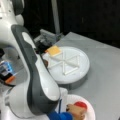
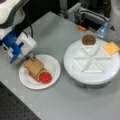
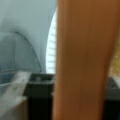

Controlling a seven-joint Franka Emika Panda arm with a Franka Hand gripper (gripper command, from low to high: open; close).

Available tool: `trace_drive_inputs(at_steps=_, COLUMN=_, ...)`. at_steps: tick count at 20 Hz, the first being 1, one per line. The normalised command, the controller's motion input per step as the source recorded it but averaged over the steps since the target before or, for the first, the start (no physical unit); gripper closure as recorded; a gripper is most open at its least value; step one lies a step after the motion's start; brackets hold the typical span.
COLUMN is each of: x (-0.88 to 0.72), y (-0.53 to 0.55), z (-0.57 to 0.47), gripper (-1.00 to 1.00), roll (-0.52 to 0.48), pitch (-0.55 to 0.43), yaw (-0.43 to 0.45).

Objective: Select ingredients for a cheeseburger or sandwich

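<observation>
In both front views the sandwich is a small pile on a white paper plate [image 2: 53, 67]. A tan-brown bread square [image 2: 33, 66] lies tilted on top, and a red tomato disc [image 2: 45, 77] pokes out at the lower right. My gripper [image 2: 30, 58], on a blue and white hand, stands at the bread's upper left edge and is shut on it. In the wrist view the bread [image 3: 82, 60] fills the middle as a wide upright band. The dark-brown patty [image 2: 88, 39] and the yellow cheese square [image 2: 111, 48] lie in separate sections of the white divided tray [image 2: 75, 72].
The arm's white and grey link [image 1: 37, 82] fills a front view's left and hides part of the tray [image 1: 82, 72]. The cheese [image 1: 53, 50] shows behind it, and the plate [image 1: 91, 111] with the tomato [image 1: 80, 105] below. Cables and grey boxes [image 2: 85, 15] stand behind the tray.
</observation>
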Motion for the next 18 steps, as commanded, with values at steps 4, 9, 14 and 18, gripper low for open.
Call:
trace_drive_inputs(at_steps=4, x=-0.05, y=0.26, z=0.09, gripper=1.0, roll=-0.392, pitch=-0.007, yaw=-0.087)
trace_drive_inputs(at_steps=9, x=-0.17, y=0.29, z=0.15, gripper=1.0, roll=-0.416, pitch=0.016, yaw=-0.085)
trace_drive_inputs(at_steps=14, x=-0.24, y=0.3, z=0.15, gripper=1.0, roll=-0.368, pitch=0.024, yaw=-0.063)
trace_drive_inputs(at_steps=18, x=-0.3, y=0.33, z=0.1, gripper=1.0, roll=-0.317, pitch=0.006, yaw=-0.075)
